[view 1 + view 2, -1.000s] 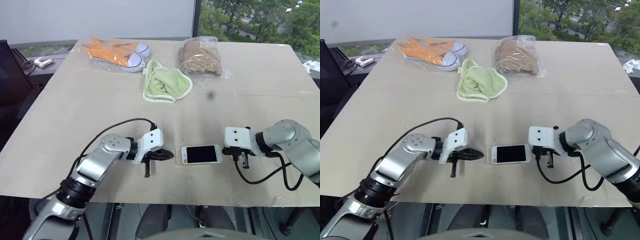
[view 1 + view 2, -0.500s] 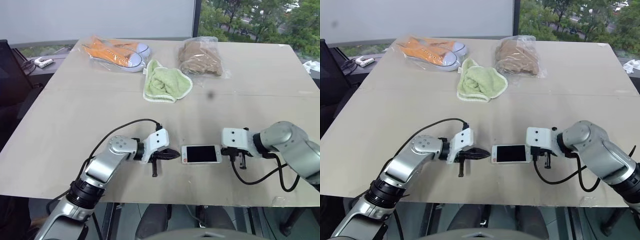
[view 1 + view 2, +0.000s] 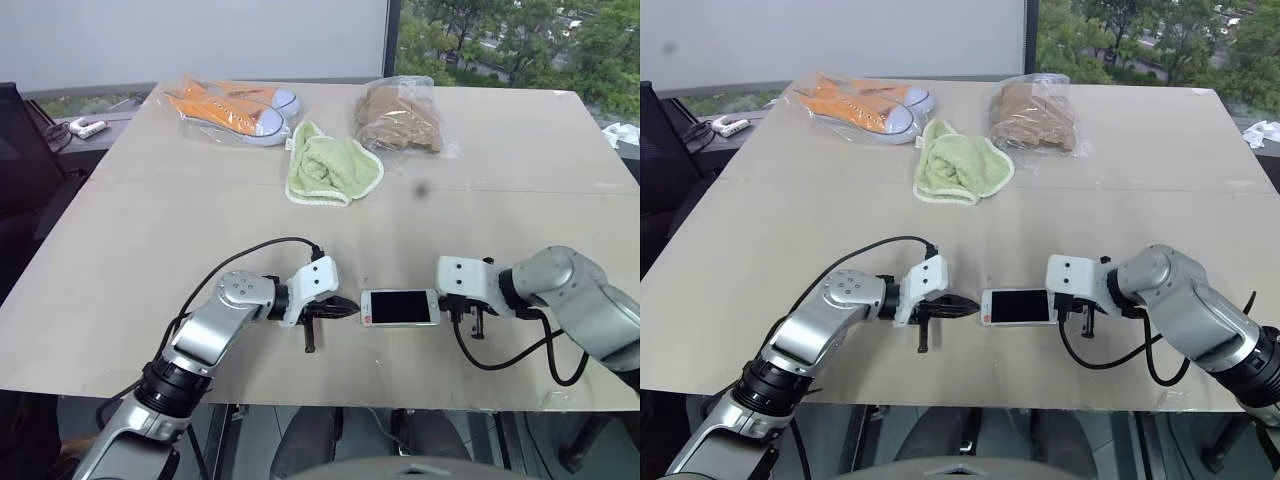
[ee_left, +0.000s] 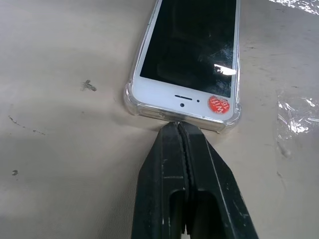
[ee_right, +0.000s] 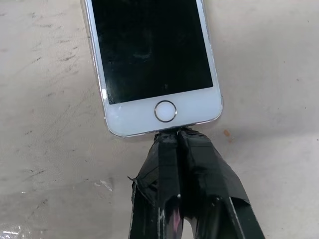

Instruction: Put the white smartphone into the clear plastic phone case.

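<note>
Near the front edge of the table [image 3: 120, 240], phone [image 3: 400, 307] lying flat in its clear case [image 4: 130, 99], squeezed between two shut grippers, left [image 4: 180, 130] and right [image 5: 175, 133]; might slip or pop out if pushed crooked.

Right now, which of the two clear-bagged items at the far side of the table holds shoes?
The clear bag at the far left: orange sneakers with white soles show through it. The other bag, right of the green cloth, holds something tan.

One smartphone [image 3: 399, 307], one clear case [image 4: 130, 97], one green towel [image 3: 333, 165], two bags [image 3: 404, 115]
</note>
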